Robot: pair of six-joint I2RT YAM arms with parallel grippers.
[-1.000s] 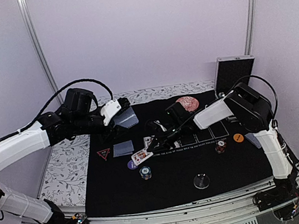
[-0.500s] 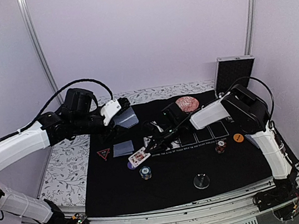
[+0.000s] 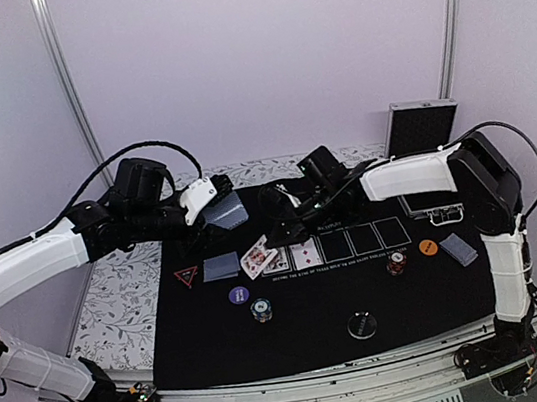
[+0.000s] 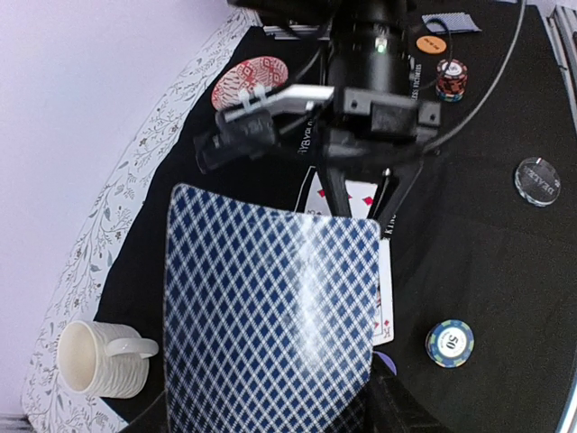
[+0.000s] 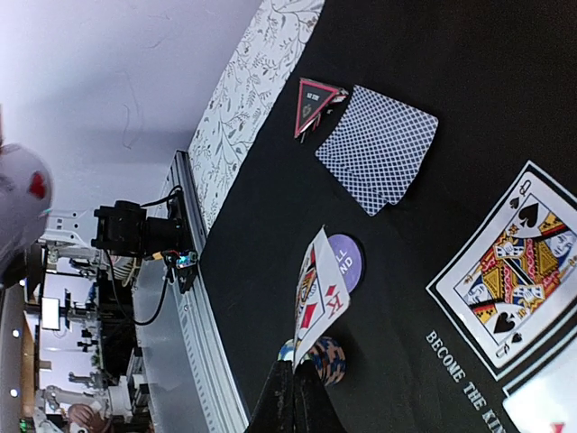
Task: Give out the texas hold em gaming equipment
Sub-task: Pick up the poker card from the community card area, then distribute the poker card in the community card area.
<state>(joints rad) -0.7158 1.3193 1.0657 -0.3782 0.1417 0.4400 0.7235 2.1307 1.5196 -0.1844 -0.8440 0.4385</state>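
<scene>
The right claw (image 5: 293, 395) is pressed together on the lower short edge of a red king card (image 5: 317, 287). The card stands up out of the fingertips, tilted. Its long axis runs straight away from the claw, and its face is turned sideways, not down to the black mat (image 3: 308, 327).

The queen of spades (image 5: 505, 271) lies flat and face up on the mat. The king hangs just beside the queen, on her left-arm side. It is above the purple disc (image 5: 347, 262) and the striped chip stack (image 5: 323, 359) and touches neither. Farther from the queen on that same side lie the face-down cards (image 5: 379, 149), with the red-edged triangle (image 5: 314, 101) just beside them.

On the queen's other side lies a second face-up card (image 3: 304, 253), and then come printed boxes (image 3: 365, 238) that carry no card. If the king belongs to this row, it probably has to pass over the queen toward the right arm's base. It must also be laid flat, with its long axis parallel to hers.

The right arm is stretched far across the bench (image 3: 112, 305), its forearm nearly level and its wrist bent down. The left claw (image 3: 211, 208) hangs raised behind the queen and pinches a pack of blue-checked cards (image 4: 270, 316).
</scene>
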